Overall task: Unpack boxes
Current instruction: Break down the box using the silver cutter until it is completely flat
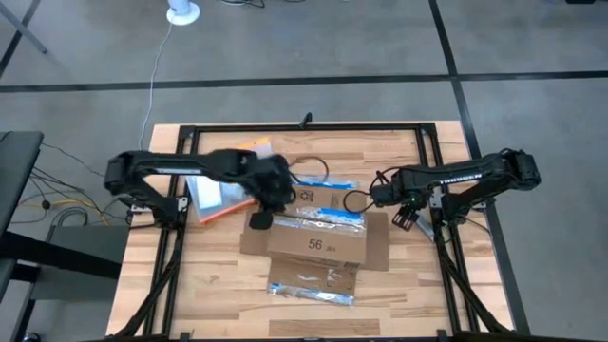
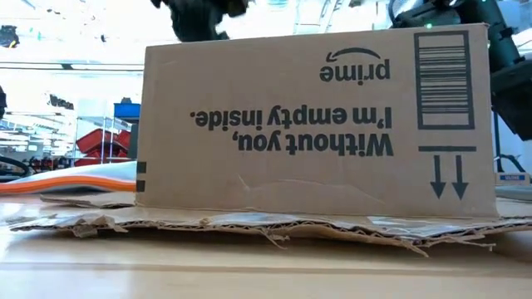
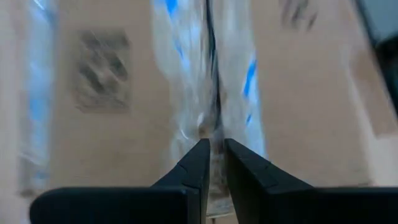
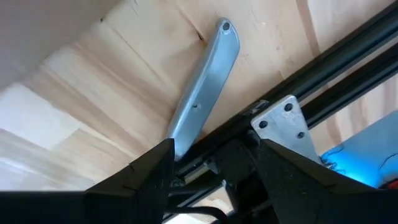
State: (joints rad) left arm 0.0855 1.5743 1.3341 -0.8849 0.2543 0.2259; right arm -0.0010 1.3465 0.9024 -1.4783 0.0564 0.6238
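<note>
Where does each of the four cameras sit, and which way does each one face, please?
High view: overhead, straight down on the table, both arms and the box.
Low view: table height, level at the box's printed side; arm parts above.
Left wrist view: facing the box's taped seam; the left gripper nearly shut.
Right wrist view: facing the table frame; the right gripper open.
High, low and left wrist views share the box.

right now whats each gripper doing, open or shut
Left gripper: fingers nearly shut, holding nothing, over the taped seam of the cardboard box.
Right gripper: open, empty, beside the box at the table edge.
</note>
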